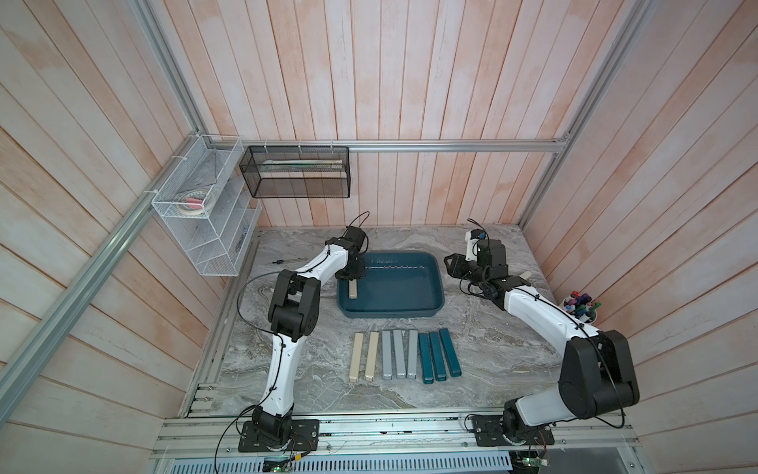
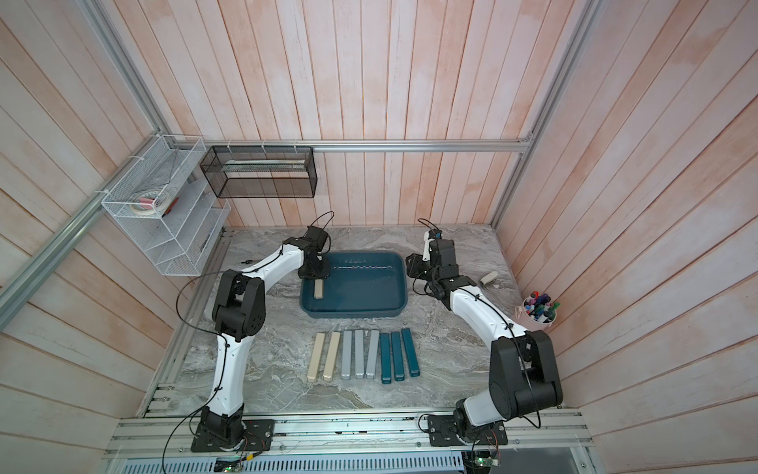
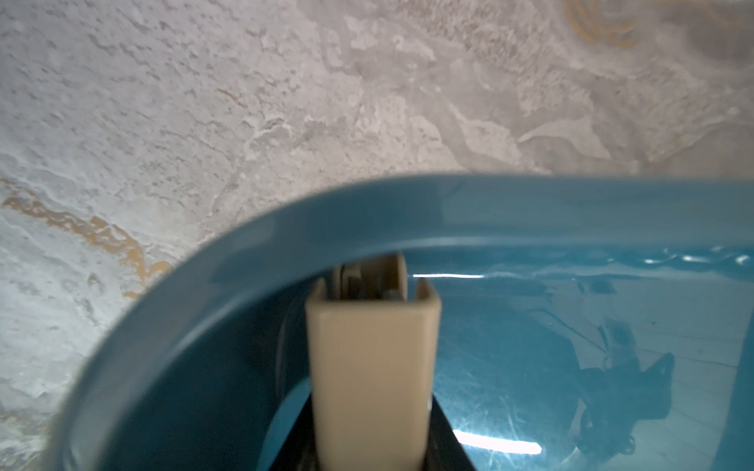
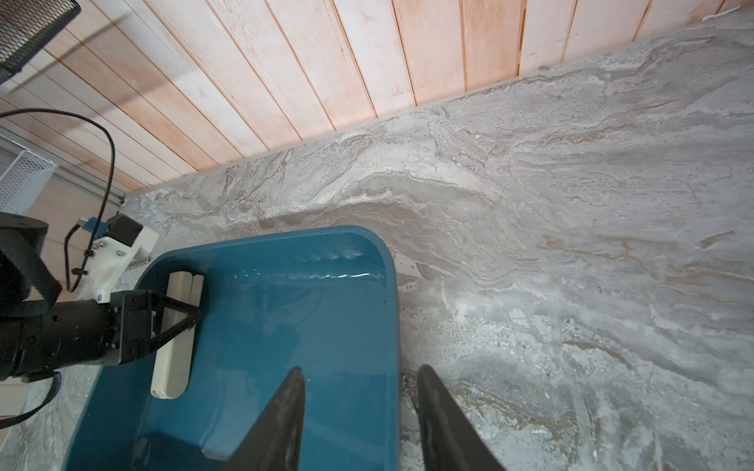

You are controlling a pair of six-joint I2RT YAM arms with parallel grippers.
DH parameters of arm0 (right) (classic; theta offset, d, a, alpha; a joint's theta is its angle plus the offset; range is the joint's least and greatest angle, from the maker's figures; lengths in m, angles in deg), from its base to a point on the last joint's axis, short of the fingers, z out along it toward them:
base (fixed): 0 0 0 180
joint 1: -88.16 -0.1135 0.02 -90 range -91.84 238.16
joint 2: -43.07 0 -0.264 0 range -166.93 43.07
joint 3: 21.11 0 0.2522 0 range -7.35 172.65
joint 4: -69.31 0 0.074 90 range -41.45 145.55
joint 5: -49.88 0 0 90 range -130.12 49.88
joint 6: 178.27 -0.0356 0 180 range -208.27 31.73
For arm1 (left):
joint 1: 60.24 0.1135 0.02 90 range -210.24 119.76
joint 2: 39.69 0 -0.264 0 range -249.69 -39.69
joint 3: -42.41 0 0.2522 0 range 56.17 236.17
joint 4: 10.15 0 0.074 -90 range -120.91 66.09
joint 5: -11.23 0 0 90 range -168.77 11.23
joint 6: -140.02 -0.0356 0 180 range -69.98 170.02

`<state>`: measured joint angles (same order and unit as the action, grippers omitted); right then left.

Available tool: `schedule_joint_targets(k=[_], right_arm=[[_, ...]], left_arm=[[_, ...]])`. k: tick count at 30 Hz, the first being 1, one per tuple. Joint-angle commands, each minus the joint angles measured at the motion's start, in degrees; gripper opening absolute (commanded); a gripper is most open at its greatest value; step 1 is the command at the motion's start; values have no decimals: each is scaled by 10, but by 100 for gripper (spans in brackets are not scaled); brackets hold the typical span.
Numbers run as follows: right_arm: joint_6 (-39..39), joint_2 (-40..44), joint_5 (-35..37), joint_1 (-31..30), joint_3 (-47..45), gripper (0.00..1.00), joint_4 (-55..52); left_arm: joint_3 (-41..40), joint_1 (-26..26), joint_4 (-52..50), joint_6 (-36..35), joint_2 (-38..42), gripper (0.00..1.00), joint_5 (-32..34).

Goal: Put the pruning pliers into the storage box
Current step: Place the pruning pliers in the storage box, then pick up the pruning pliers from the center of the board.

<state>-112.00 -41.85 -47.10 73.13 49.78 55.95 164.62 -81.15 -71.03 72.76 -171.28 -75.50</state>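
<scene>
The storage box (image 1: 389, 312) is a shallow dark teal tray at the middle back of the table. My left gripper (image 1: 352, 279) is inside the box's left end, shut on a beige pruning pliers bar (image 1: 352, 289) that points toward the front wall; the wrist view shows the bar (image 3: 369, 367) between the black fingers. Other pruning pliers lie in a row in front of the box: two beige (image 1: 364, 357), three grey (image 1: 398, 354), three teal (image 1: 438, 356). My right gripper (image 4: 361, 373) is open, its fingers well above the table near the box's right wall (image 4: 392, 326).
A black mesh basket (image 1: 295, 172) and a white wire rack (image 1: 201, 213) hang at the back left. A thin metal tool (image 1: 287, 261) lies left of the left arm. A small beige piece (image 2: 488, 278) and a cup of markers (image 1: 580, 305) sit at the right.
</scene>
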Motion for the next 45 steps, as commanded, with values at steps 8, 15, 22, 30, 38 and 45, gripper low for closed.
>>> schedule_joint_targets(k=[8,15,22,30,38,45], right_arm=[[1,6,1,-3,-12,54,2],[1,6,-7,-3,-7,57,-1],[-1,5,-7,-3,0,57,-7],[12,21,5,-4,17,57,-23],[18,38,6,-3,35,57,-42],[31,37,23,-4,39,57,-47]], left_arm=[[-5,3,17,18,5,44,17],[7,0,8,20,25,48,24],[29,-6,4,33,70,52,28],[39,-20,-13,31,139,54,35],[-158,-61,54,27,312,69,47],[-406,-103,129,65,481,70,32]])
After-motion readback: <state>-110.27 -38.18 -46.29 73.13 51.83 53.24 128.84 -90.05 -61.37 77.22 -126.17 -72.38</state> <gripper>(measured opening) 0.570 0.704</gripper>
